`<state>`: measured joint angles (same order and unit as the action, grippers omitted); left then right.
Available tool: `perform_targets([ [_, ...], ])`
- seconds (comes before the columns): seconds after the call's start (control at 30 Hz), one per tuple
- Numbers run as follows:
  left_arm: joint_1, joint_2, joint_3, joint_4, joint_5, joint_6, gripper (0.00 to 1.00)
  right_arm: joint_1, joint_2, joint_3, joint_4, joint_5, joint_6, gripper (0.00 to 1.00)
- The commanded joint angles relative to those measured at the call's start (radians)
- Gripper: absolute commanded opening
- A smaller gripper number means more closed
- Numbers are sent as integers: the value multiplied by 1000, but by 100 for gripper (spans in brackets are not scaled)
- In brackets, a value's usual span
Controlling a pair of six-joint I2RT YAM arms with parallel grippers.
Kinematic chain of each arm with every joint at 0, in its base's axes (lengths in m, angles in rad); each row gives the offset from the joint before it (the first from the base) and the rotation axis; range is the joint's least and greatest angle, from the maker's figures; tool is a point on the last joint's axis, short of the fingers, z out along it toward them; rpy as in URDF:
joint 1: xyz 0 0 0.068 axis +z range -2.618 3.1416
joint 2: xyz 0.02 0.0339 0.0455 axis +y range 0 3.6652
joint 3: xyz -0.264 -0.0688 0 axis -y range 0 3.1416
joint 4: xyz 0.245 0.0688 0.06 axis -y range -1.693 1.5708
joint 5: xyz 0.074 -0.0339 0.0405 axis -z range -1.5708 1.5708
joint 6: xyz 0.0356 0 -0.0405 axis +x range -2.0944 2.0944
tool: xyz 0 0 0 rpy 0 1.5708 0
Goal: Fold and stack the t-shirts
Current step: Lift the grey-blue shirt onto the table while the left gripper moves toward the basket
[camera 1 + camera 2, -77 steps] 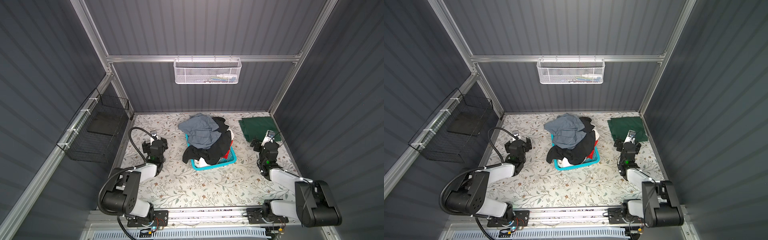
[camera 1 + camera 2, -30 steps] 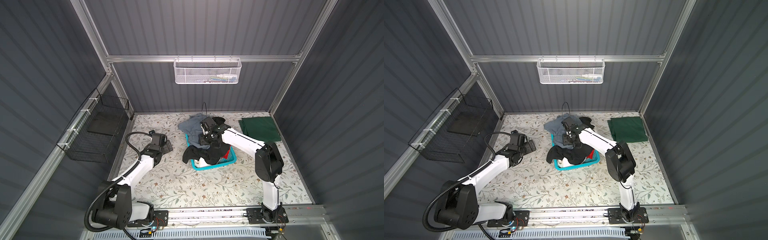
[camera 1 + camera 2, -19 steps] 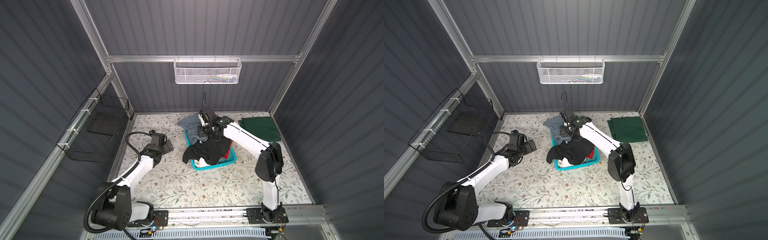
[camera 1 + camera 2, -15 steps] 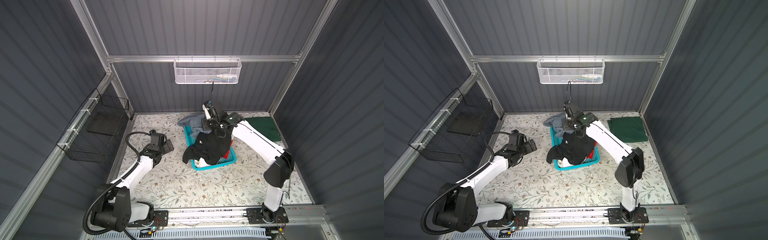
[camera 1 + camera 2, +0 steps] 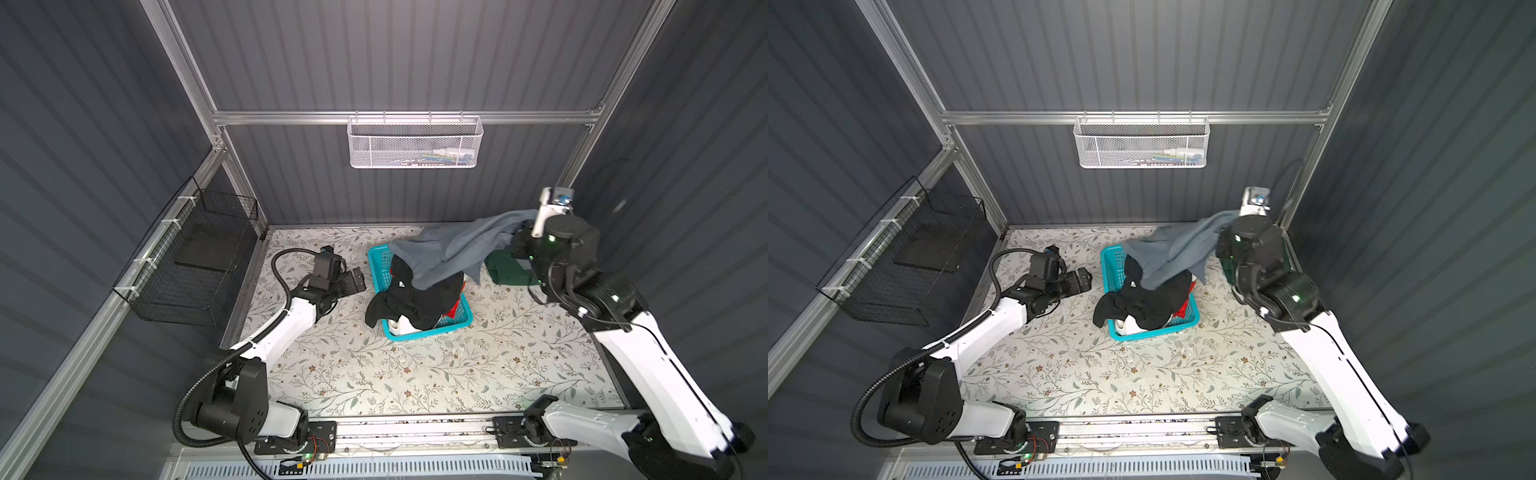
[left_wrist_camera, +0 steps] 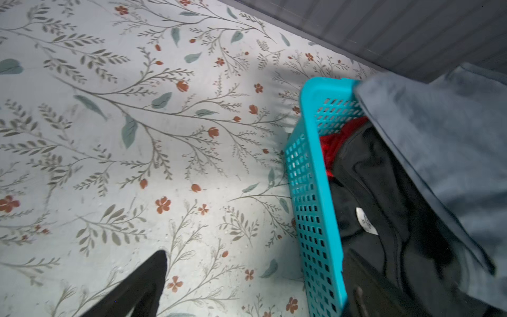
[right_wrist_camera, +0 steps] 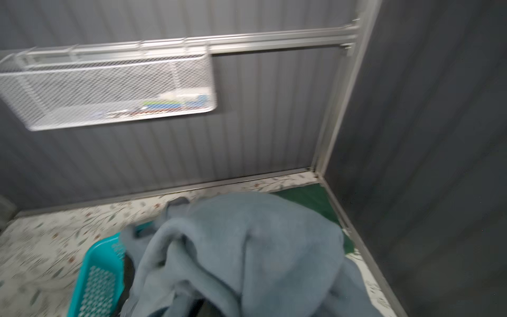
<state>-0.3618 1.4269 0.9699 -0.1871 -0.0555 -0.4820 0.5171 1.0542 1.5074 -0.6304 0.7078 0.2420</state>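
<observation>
Far right corner: dark green t-shirt [image 5: 505, 272] lies flat on the table [image 5: 415, 374], squared off. I read it as folded and set down as the base of the stack. It is partly hidden behind the right arm.

Right gripper [image 5: 518, 227]: raised at the far right and clenched on an edge of the blue-grey t-shirt [image 5: 449, 249]. The jaws themselves are buried in cloth and behind the wrist. The shirt runs taut from the grip, down and left, and its lower part drapes over the heap in the basket [image 5: 457, 322]. It is not yet clear of the heap and not spread out.

Left gripper [image 5: 358, 282]: jaws released and wide, holding nothing. It hovers low over the table just left of the basket and is apart from the cloth.

Basket, centre of the table:
- black t-shirt [image 5: 415, 291] is on top, with one part spilling over the near-left rim
- red t-shirt [image 5: 455, 307] shows at the right side
- white t-shirt [image 5: 401, 326] shows at the near edge
- whether more lies underneath, cannot tell

Progress, as a judgement: early.
- One shirt looks finished.
- The second is in hand but only partway out. It needs drawing free, laying flat on the open near part of the table, folding, then placing on the green one.
- Black, red and white are untouched in the basket, so most of the work is left.
</observation>
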Motion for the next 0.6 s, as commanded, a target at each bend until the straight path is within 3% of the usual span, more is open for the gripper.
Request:
perform_targets([
  [0.0, -24, 45, 54, -19, -3, 42, 100, -70, -133, -51, -31, 143, 63, 0],
  [0.23, -71, 191, 140, -46, -52, 77, 99, -89, -142, -98, -235, 174, 202, 0],
  [0.4, -83, 279, 191, -61, -71, 92, 97, -89, -111, -168, -268, 87, 258, 0],
  [0.43, -83, 292, 200, -63, -88, 92, 95, -88, -117, -191, -257, 70, 269, 0],
  [0.57, -83, 353, 250, -79, -112, 112, 72, -88, -151, -248, -211, 38, 267, 0],
])
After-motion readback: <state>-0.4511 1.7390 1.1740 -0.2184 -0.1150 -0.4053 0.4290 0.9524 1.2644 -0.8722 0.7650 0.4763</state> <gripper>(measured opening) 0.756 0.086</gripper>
